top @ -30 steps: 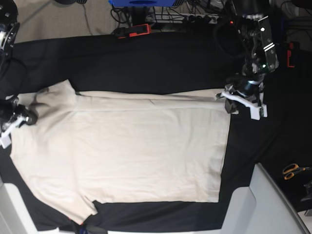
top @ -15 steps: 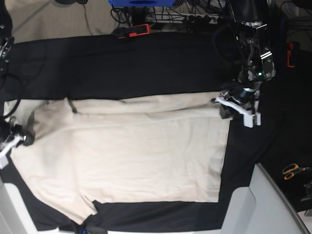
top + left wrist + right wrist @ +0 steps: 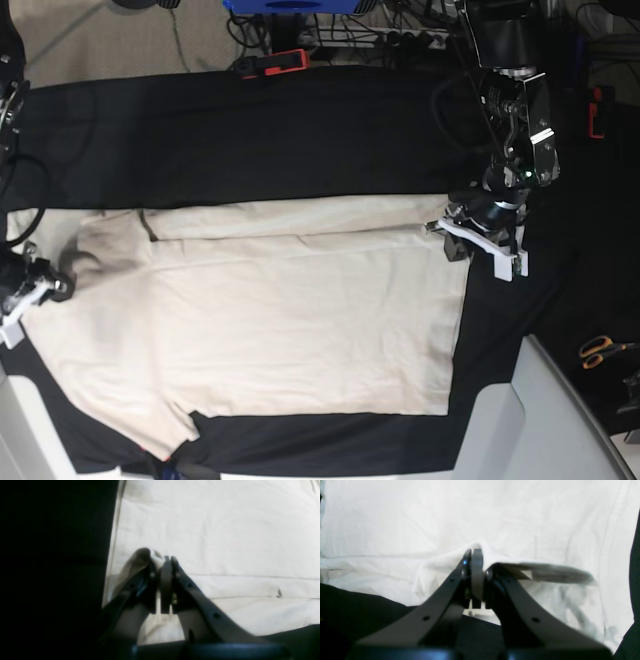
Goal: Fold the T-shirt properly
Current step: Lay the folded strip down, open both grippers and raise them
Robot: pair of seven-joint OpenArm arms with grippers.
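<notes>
A cream short-sleeved T-shirt (image 3: 280,320) lies spread across a black tablecloth (image 3: 250,140), its long axis running side to side in the base view, with a strip along its far edge folded over onto the body. I am the robot, and I hold the shirt at both ends of that folded strip.

My left gripper (image 3: 458,232), on the right side of the base view, has its fingers (image 3: 178,573) pressed together on a small bunch of cream cloth at the shirt's hem corner. From my left wrist camera the pinched cloth bulges up beside the fingertips, with smooth shirt beyond and dark tablecloth filling the left of the view.

My right gripper (image 3: 60,285), at the left edge of the base view, is likewise clamped on the shirt near the sleeve end. In my right wrist camera its fingers (image 3: 467,562) nip a raised ridge of fabric, and a lifted flap juts out to the right of them.

Around the table: a pair of orange-handled scissors (image 3: 603,349) lies on the cloth near the right edge, well apart from the shirt. A grey-white panel (image 3: 540,420) covers the near right corner. Beyond the far edge sit a red and black tool (image 3: 275,64), a blue object (image 3: 295,6), and a tangle of cables (image 3: 400,35). Nothing lies on the shirt itself.
</notes>
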